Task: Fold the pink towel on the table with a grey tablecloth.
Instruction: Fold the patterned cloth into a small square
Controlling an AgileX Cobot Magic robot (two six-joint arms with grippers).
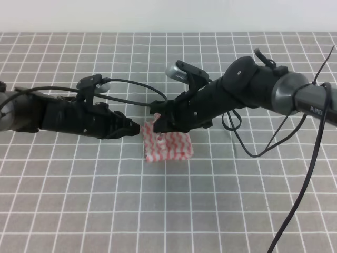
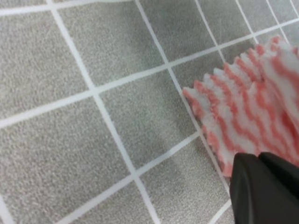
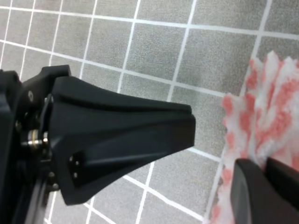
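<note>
- We see the towel (image 1: 167, 146) at frame centre on the grey table (image 1: 79, 200), long axis left to right.
- Our left gripper (image 1: 136, 129) is just short of its left edge and our right gripper (image 1: 158, 122) meets its upper-left corner, the right seemingly pinching that lifted corner.
- Left looks clenched.

A plain, pale off-white wall (image 1: 158, 15) runs as a narrow band across the top of the exterior high frame, evenly and softly lit, meeting the far edge of the gridded surface that fills everything below it.
</note>
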